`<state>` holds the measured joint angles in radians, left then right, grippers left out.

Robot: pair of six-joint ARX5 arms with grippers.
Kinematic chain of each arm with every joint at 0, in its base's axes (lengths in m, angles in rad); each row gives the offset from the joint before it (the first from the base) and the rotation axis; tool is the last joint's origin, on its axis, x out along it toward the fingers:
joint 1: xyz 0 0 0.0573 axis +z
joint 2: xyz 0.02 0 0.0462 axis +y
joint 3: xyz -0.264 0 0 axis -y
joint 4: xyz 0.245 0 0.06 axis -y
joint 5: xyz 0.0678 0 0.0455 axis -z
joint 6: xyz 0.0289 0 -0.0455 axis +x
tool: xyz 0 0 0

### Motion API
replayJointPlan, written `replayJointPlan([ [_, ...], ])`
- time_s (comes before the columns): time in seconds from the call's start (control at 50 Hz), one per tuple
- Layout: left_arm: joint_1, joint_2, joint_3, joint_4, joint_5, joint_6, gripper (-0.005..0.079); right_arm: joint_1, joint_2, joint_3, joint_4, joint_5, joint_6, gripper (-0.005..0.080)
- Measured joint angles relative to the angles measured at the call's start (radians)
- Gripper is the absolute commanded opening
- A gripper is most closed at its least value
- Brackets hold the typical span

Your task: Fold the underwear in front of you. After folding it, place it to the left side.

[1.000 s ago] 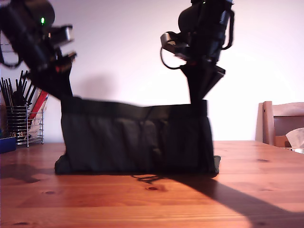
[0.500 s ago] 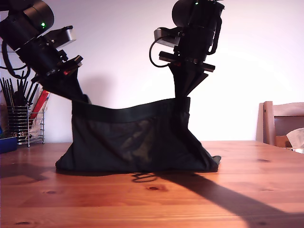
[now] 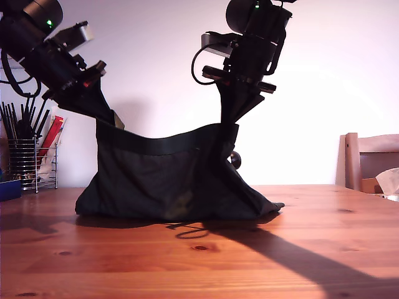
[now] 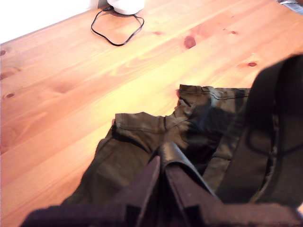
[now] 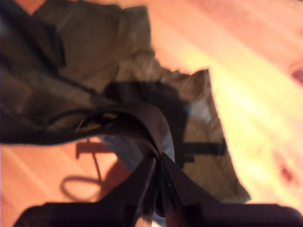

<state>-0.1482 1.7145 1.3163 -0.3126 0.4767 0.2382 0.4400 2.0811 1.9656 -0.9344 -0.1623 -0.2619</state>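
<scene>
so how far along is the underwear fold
Early. Done: both grippers have pinched the waistband, my first gripper and my second gripper each shut on the underwear. In hand: the waistband is lifted, with the legs on the table. Left: folding, then placing it aside.

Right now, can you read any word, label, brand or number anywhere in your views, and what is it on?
None can be read.
The underwear: waistband plain in every view, no brand visible.
The red item in the wire holder at the exterior view's left: too small and dim to show any print.
The arms: a green light only, no lettering legible.
</scene>
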Motion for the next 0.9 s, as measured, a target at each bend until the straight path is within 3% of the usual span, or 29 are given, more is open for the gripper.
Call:
replayJointPlan([
  [0.26, 0.034, -0.053, -0.243, 0.114, 0.015, -0.05, -0.0022, 0.0, -0.17, -0.3, 0.164, -0.004, 0.024, -0.0011],
  [0.46, 0.039, -0.2, -0.332, 0.135, 0.014, -0.053, -0.0022, 0.002, -0.368, -0.526, 0.286, -0.006, 0.077, -0.0011],
  [0.62, 0.037, -0.3, -0.37, 0.156, 0.013, -0.056, -0.0022, 0.018, -0.435, -0.602, 0.303, -0.009, 0.083, -0.0011],
  [0.9, 0.011, -0.271, -0.549, 0.169, 0.011, -0.08, -0.0022, 0.074, -0.433, -0.714, 0.327, -0.011, 0.104, -0.0011],
])
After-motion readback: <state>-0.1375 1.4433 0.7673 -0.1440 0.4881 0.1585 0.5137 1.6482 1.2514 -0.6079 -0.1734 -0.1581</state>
